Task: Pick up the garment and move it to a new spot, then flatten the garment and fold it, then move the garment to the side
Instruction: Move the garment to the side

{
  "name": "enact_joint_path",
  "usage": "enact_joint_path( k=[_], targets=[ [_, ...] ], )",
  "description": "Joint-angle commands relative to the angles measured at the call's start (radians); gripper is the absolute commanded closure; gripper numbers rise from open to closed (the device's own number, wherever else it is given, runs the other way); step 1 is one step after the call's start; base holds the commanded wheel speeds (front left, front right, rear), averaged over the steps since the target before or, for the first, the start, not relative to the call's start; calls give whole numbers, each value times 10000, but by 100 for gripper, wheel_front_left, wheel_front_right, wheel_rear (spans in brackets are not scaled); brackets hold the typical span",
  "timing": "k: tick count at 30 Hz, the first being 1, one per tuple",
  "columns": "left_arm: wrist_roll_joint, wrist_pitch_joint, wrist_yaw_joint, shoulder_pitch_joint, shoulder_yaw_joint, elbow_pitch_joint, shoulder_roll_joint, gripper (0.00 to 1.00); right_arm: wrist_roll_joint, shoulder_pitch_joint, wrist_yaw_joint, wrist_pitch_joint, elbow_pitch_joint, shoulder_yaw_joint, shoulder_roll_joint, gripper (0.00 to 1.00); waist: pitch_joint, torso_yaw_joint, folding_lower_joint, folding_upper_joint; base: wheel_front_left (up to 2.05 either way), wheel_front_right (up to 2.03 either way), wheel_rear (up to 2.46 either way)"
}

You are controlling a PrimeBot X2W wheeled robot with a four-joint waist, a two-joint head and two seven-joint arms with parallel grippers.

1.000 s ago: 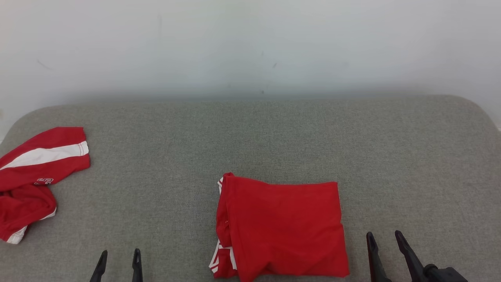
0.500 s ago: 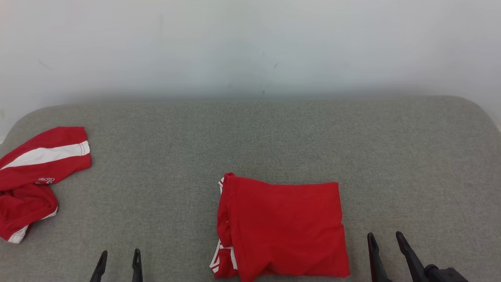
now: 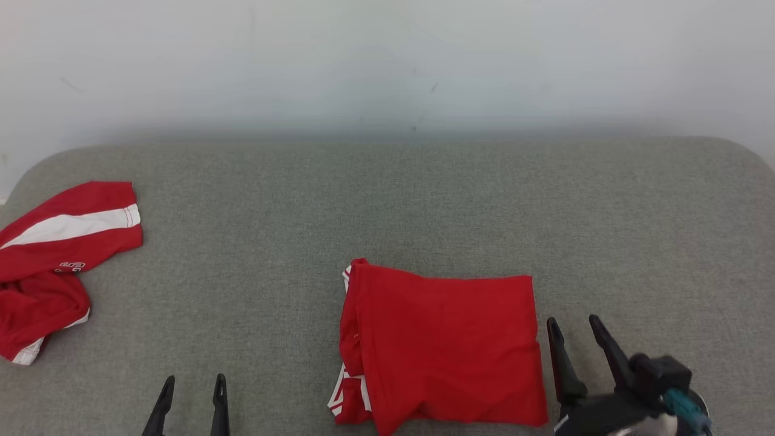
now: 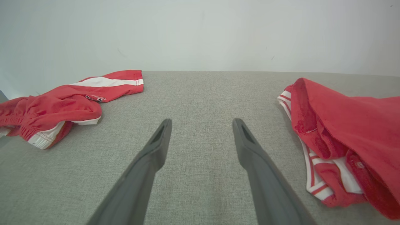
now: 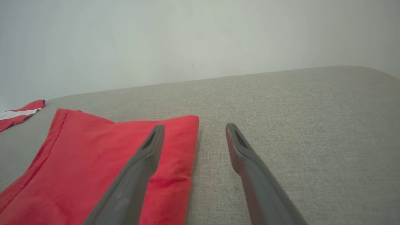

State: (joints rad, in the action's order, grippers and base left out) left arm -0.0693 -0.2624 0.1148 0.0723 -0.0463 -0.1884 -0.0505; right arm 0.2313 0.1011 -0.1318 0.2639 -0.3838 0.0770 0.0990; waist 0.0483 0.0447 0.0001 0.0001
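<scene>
Forward is where the right jaws have gone since a second ago: their two long dark fingers [image 3: 560, 357] [image 5: 139, 172] now reach further up the head view, with more of the dark wrist behind them showing, and the tips stand just beside the right edge of the folded red cloth garment [image 3: 442, 345] [image 4: 353, 125] [image 5: 93, 150]. That whole view has also shifted a little, so the camera has moved too. Both pairs of jaws are spread wide with nothing between them; the left jaws, fingers [image 3: 160, 406] [image 4: 147, 168] low at the near edge, hang over bare cloth, well apart from either piece of clothing. The grey woven fabric-covered desk [image 3: 387, 200] has rounded far corners and butts against a plain pale wall [image 3: 387, 60] marked by a few faint scuffs. The folded garment lies at the near middle as a rough rectangle, with white-striped layers peeking out at its near left corner. A crumpled red garment with a white band [image 3: 54, 254] [image 4: 62, 103] [image 5: 18, 114] sits at the far left edge of the desk, partly cut off by the frame. Between the two garments runs a wide bare strip; the far half of the desk and everything right of the folded piece is open grey fabric as well.
</scene>
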Motion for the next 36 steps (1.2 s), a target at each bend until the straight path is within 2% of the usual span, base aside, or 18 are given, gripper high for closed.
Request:
enact_joint_path(
  k=[1, 9, 15, 22, 28, 30, 31, 32, 36],
  targets=[
    [-61, -26, 25, -128, -8, -28, 5, 0, 68, 353, 23, 9, -314, 95, 57, 0, 129, 76, -1, -1, 0, 0, 0],
    [34, -26, 68, -404, 257, -123, 6, 0, 281, 2479, 23, 9, -3463, 482, 33, 0, 378, 412, -1, -1, 0, 0, 0],
    [-74, -26, 52, -363, 254, -32, 8, 0, 550, 2590, 23, 10, -4347, 756, -86, 0, 375, 495, -1, -1, 0, 0, 0],
    [-168, -26, -2, -274, 241, 95, 6, 0, 495, 2355, 23, 9, -4633, 570, -195, 0, 411, 367, -1, -1, 0, 0, 0],
    [-123, -26, -9, -456, 213, 72, 6, 0, 1668, 2804, -1, -107, -5646, 1946, -489, 0, 536, 170, -1, -1, 0, 0, 0],
    [-130, -26, 1, -500, 242, 38, 6, 0, 1989, 2944, -1, -149, -5757, 2282, -523, 64, 508, 194, -1, -1, 0, 0, 0],
    [-156, -26, 1, -513, 251, 31, 5, 0, 2140, 3000, -3, -205, -5809, 2474, -530, 88, 499, 202, -1, -1, 0, 0, 0],
    [-193, -26, -12, -517, 247, 27, 5, 0, 2303, 3053, -3, -203, -5834, 2629, -538, 100, 499, 203, -1, -1, 0, 0, 0],
    [-287, -26, -68, -415, 224, 26, 6, 0, 2781, 3435, 0, -127, -5821, 3017, -104, 100, 544, 132, -1, -1, 0, 0, 0]
  ],
)
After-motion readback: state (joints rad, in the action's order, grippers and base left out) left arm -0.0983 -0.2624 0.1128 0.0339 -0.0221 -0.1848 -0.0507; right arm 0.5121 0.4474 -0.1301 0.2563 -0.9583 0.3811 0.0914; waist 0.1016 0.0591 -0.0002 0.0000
